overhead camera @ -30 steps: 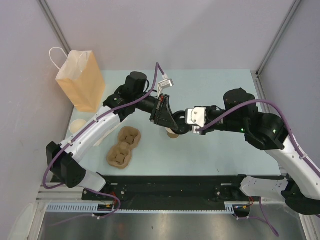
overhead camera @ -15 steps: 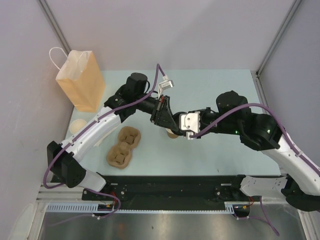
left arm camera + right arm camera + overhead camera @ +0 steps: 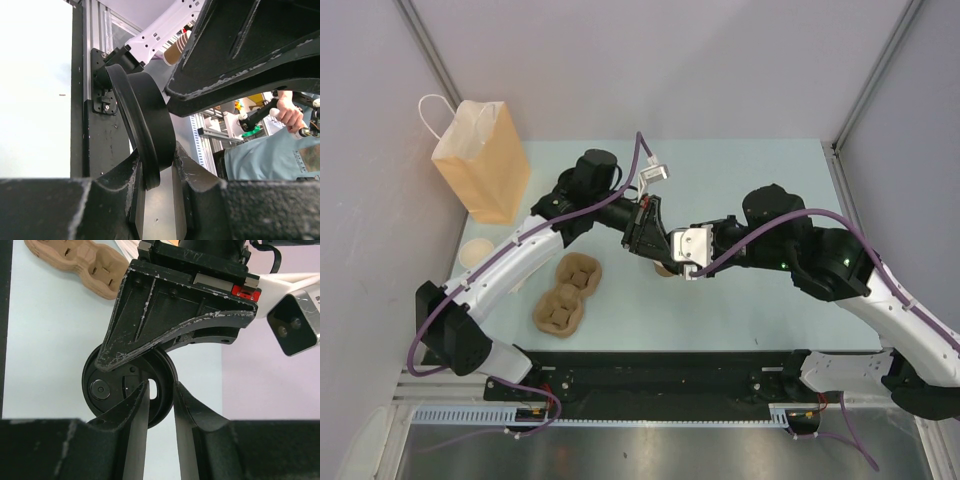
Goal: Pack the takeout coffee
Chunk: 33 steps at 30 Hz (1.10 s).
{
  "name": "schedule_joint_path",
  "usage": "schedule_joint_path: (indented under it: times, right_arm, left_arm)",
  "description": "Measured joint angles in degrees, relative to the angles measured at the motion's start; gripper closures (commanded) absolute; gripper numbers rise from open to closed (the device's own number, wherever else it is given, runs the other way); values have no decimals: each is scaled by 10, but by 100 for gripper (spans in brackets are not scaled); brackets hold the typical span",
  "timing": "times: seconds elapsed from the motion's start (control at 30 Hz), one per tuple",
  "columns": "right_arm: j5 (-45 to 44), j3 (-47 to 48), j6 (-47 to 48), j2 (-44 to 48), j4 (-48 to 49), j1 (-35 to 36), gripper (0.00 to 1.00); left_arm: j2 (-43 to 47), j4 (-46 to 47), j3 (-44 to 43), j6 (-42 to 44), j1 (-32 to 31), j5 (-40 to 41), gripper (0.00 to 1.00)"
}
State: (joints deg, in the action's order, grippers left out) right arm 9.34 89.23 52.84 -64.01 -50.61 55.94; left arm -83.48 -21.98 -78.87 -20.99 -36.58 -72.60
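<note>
In the left wrist view my left gripper is shut on the round black lid of the takeout coffee and holds it edge-on. From above, that lid lies flat under the left gripper's black body. My right gripper is still part open around its right rim, one finger on top and one outside. In the top view both grippers, left and right, meet mid-table. A sliver of the brown cup peeks out below them. I cannot tell whether the lid sits on the cup.
A tan paper bag stands upright at the back left. A brown moulded cup carrier lies left of the grippers, its end also in the right wrist view. A round cream-topped cup sits at the left edge.
My right arm has swung left, bringing its gripper onto the lid, and its jaws have narrowed. The left arm and the lid have stayed almost still.
</note>
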Motion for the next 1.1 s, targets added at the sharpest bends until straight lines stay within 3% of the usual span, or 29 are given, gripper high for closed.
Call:
schedule_joint_path:
  times: [0.37,0.6,1.1]
  right_arm:
    - [-9,-9,11,-1,4,0,72]
    - [-12,-11,24,-1,4,5,80]
    - [-33,-20,44,-3,3,19,75]
  left_arm:
    - [0,5,3,-4,-2,-5,84]
    - [0,15,6,-16,-3,-12,85]
    - [0,36,16,-31,-4,-18,89]
